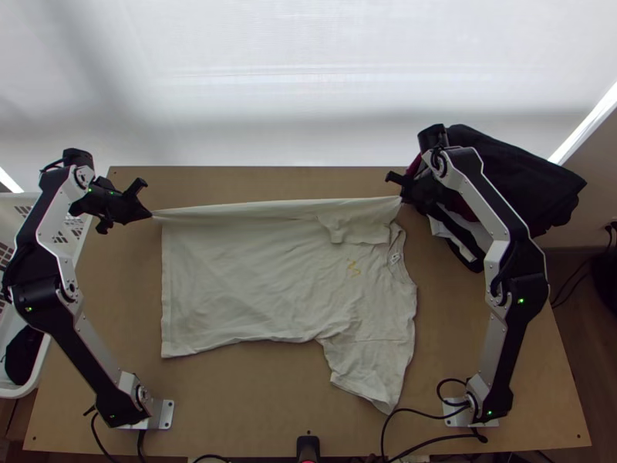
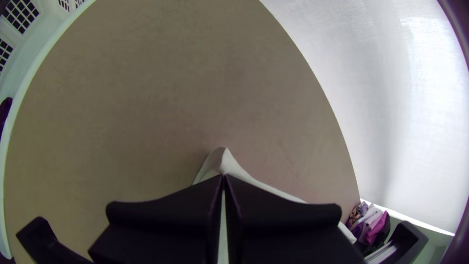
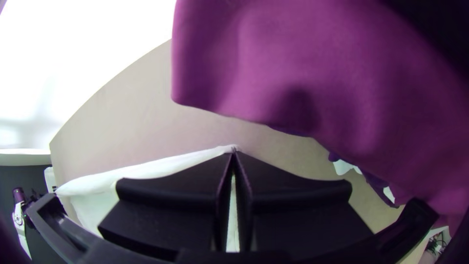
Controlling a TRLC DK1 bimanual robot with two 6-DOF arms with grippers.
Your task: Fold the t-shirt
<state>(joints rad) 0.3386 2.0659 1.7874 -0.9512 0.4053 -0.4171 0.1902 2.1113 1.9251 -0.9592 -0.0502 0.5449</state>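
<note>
- The t-shirt [image 1: 254, 285] is lying spread across the middle of the bench [image 1: 254, 401], its hem running down toward the left arm and its neckline [image 1: 396, 258] sitting toward the right arm.
- Its pale, off-white cloth is showing soft wrinkles, with a small yellow mark [image 1: 353, 268] standing out near the neckline.
- Its far side is stretching in a narrow, taut band between the two hands.
- One sleeve [image 1: 370, 370] is pointing toward the bench's near edge; the other [image 1: 351, 229] is lying rumpled over the body below the band.
- The left hand [image 1: 150, 214] is pinching the far hem corner, its fingers closing together on the cloth.
- The right hand [image 1: 402, 197] is gripping the band's shoulder end, fingertips meeting around it.
</note>
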